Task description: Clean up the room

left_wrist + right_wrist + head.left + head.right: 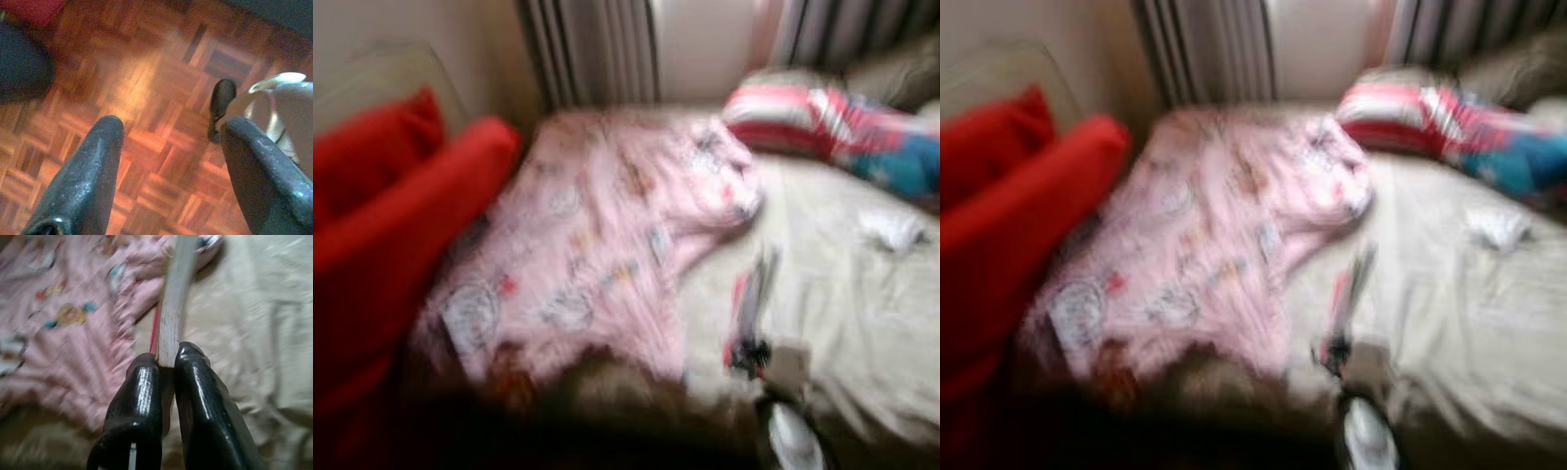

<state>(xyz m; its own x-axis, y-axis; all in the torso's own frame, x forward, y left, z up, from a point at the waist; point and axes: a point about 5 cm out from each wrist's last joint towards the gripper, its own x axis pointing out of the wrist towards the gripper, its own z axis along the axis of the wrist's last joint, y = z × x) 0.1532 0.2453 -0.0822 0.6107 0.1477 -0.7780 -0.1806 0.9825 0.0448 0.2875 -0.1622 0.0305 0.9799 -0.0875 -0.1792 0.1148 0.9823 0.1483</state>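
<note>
Both eye views are blurred. My right gripper (167, 357) is shut on a thin flat thing (172, 298) with a pale face and a red edge, seen edge-on; I cannot tell what it is. It hangs over the beige bed sheet (822, 294), just beside a crumpled pink patterned blanket (597, 235). From the head the same gripper (750, 354) shows low at the right with the flat thing (754, 294) rising from it. My left gripper (171, 125) hangs open over a parquet floor (146, 73).
Red cushions (391, 215) lie along the bed's left side. A red, white and blue striped pillow (832, 127) and a small white crumpled thing (893, 230) lie at the far right. Curtains (597, 49) hang behind the bed.
</note>
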